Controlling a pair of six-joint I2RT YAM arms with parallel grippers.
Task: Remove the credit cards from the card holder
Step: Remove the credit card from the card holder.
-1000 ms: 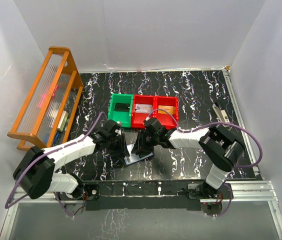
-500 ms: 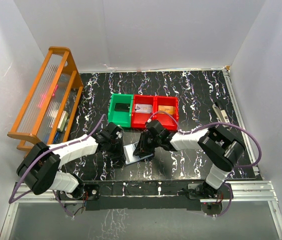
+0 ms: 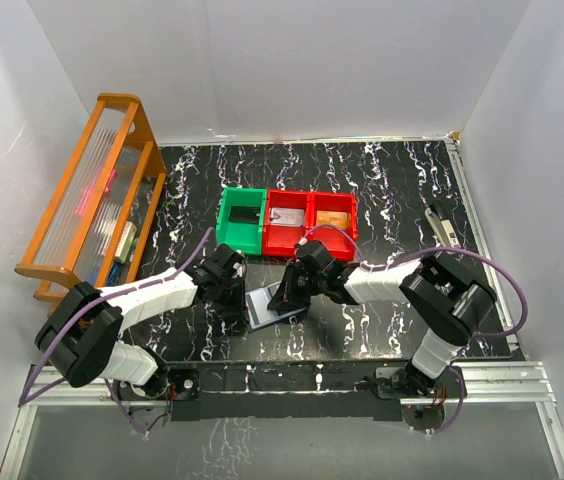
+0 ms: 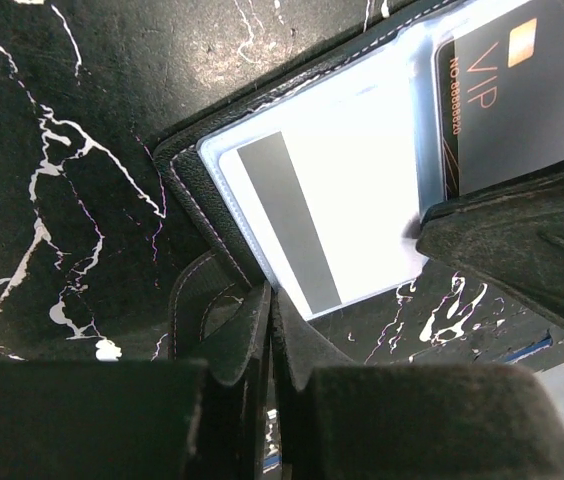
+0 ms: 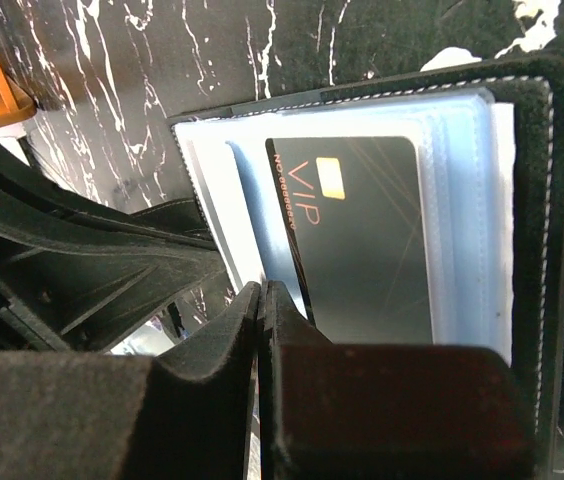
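The card holder (image 3: 262, 308) lies open on the black marbled table between my two grippers. In the left wrist view its dark cover (image 4: 187, 170) frames a clear sleeve holding a white card (image 4: 342, 200) with a grey stripe. Beside that sits a black VIP credit card (image 4: 522, 100). My left gripper (image 4: 270, 300) is shut, its tips at the holder's near edge by the white card's corner. My right gripper (image 5: 262, 290) is shut too, tips against the lower left corner of the black card (image 5: 372, 230). Whether either pinches a sleeve edge is not visible.
Behind the holder stand a green bin (image 3: 224, 226) with a black card inside and two red bins (image 3: 309, 240) with cards in them. A wooden rack (image 3: 92, 200) fills the left side. A small pale object (image 3: 440, 225) lies at the right table edge.
Both grippers have gone from partly open to shut at the holder's edges. The holder now shows more of its light inner panel between them.
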